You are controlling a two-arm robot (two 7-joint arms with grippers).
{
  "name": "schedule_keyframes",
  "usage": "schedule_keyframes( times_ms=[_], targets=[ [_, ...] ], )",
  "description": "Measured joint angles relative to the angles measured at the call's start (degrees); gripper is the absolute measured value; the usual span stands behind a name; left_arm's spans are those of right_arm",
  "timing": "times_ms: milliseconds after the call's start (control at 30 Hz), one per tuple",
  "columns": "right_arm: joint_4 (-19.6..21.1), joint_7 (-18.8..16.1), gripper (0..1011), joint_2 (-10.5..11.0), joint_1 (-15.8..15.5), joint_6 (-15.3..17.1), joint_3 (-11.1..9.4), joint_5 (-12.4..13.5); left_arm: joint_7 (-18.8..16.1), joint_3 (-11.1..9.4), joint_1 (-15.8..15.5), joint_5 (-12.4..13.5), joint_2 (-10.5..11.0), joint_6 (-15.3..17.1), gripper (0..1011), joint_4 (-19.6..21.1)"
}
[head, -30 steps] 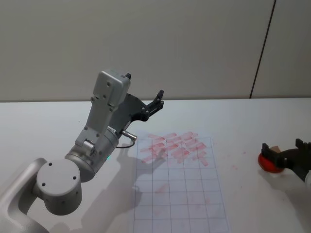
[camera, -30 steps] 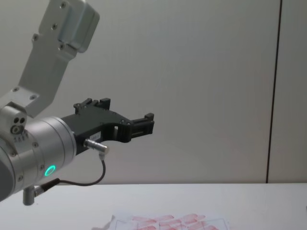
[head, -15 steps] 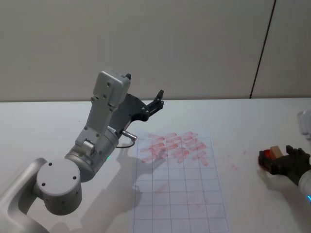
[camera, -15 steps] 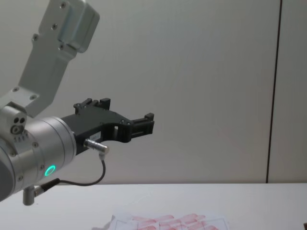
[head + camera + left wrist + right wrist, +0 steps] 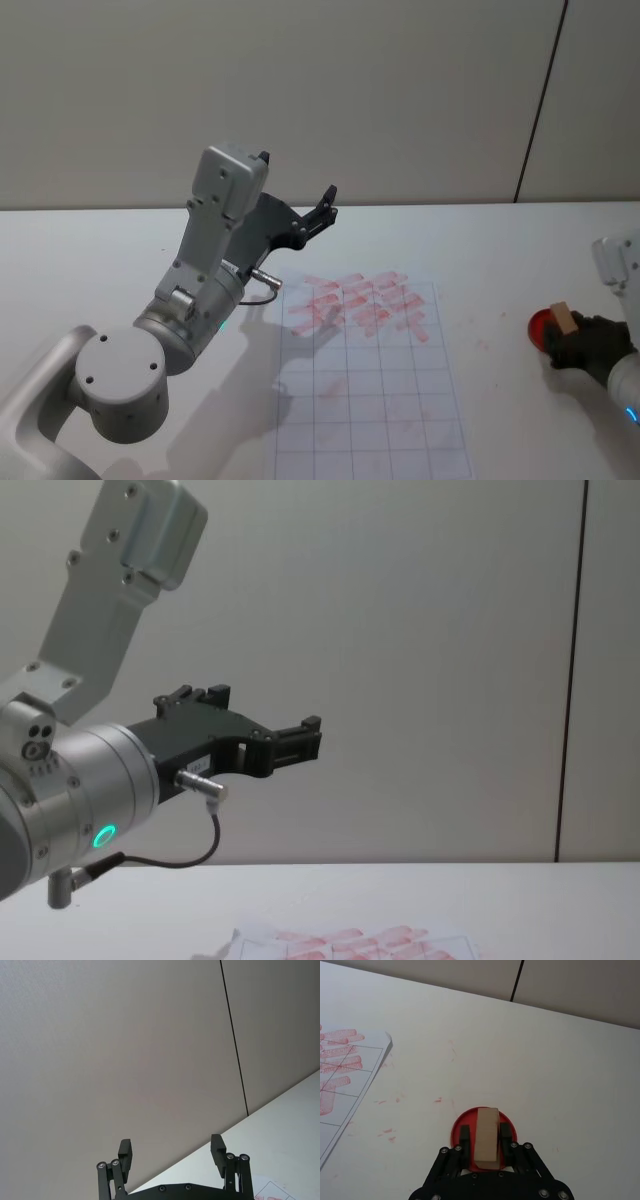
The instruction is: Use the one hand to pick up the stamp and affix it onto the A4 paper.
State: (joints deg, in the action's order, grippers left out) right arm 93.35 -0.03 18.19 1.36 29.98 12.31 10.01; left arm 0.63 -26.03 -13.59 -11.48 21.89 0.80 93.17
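Observation:
The stamp (image 5: 563, 320), a small wood-coloured block, stands on a round red ink pad (image 5: 540, 326) at the table's right edge. My right gripper (image 5: 577, 342) reaches in from the right and is closing on the stamp. From the right wrist, the stamp (image 5: 486, 1139) sits between the two black fingers (image 5: 464, 1135) over the ink pad (image 5: 470, 1117). The A4 paper (image 5: 370, 400), white with grid lines and pink-red prints along its far part, lies mid-table, left of the stamp. My left gripper (image 5: 297, 175) hangs open, raised above the paper's far left corner.
The left arm's big grey joints (image 5: 120, 385) fill the near left of the table. Small red ink smudges (image 5: 385, 1132) dot the bare white table between the paper's edge (image 5: 350, 1095) and the pad. A pale wall rises behind the table.
My right gripper, wide open around the ink pad a second ago, has partly closed its fingers around the stamp and come down a little. The left arm has not moved.

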Motion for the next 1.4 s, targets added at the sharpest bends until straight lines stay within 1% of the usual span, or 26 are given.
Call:
schedule_keyframes(
  times_ms=[33,100,133,167,400,533,567,600,633,767,867,900,1067,1100,1133,1233,1400],
  targets=[
    [0.0,0.0,343,0.0,0.0,0.0,0.0,-0.2,0.0,0.0,0.0,0.0,0.0,0.0,1001,0.0],
    [-0.1,-0.1,330,-0.1,0.1,0.2,0.0,-0.7,0.0,0.0,0.0,0.0,0.0,0.0,1001,0.0],
    [-0.2,-0.2,264,-0.1,0.1,0.2,0.0,-0.8,0.0,0.0,0.0,0.0,0.0,0.0,1001,0.0],
    [-0.2,-0.2,225,-0.1,0.1,0.2,0.0,-1.0,0.0,0.0,0.0,0.0,0.0,0.0,1001,0.0],
    [-0.2,0.0,220,-0.2,0.1,0.1,-0.1,-1.4,0.0,0.0,0.0,0.0,0.0,0.0,1001,0.0],
    [-0.2,0.4,220,-0.3,-0.1,-0.3,-0.4,-0.9,0.0,0.0,0.0,0.0,0.0,0.0,1001,0.0],
    [-0.2,0.6,220,-0.3,-0.1,-0.6,-0.6,-0.4,0.0,0.0,0.0,0.0,0.0,0.0,1001,0.0],
    [-0.2,0.6,220,-0.3,-0.1,-0.6,-0.6,-0.4,0.0,0.0,0.0,0.0,0.0,0.0,1002,0.0],
    [-0.3,0.9,220,-0.4,-0.3,-1.1,-0.9,0.6,0.0,0.0,0.0,0.0,0.0,0.0,1001,0.0],
    [-0.6,1.4,220,-0.5,-0.5,-1.8,-1.3,2.2,0.0,0.0,0.0,0.0,0.0,0.0,1002,0.0],
    [-1.0,1.7,220,-0.7,-0.6,-2.7,-1.8,3.9,0.0,0.0,0.0,0.0,0.0,0.0,1001,0.0],
    [-1.2,1.9,220,-0.7,-0.7,-3.2,-2.0,5.0,0.0,0.0,0.0,0.0,0.0,0.0,1002,0.0],
    [-2.0,2.0,220,-0.9,-0.9,-4.8,-2.8,7.7,0.0,0.0,0.0,0.0,0.0,0.0,1001,0.0],
    [-2.0,2.0,220,-0.9,-0.9,-4.8,-2.8,7.7,0.0,0.0,0.0,0.0,0.0,0.0,1002,0.0],
    [-2.2,1.9,220,-1.0,-1.0,-5.2,-3.0,8.6,0.0,0.0,0.0,0.0,0.0,0.0,1001,0.0],
    [-2.6,1.8,221,-1.1,-1.0,-5.7,-3.2,9.7,0.0,0.0,0.0,0.0,0.0,0.0,1001,0.0],
    [-3.2,1.6,220,-1.3,-1.0,-6.0,-3.6,11.0,0.0,0.0,0.0,0.0,0.0,0.0,1001,0.0]
  ],
)
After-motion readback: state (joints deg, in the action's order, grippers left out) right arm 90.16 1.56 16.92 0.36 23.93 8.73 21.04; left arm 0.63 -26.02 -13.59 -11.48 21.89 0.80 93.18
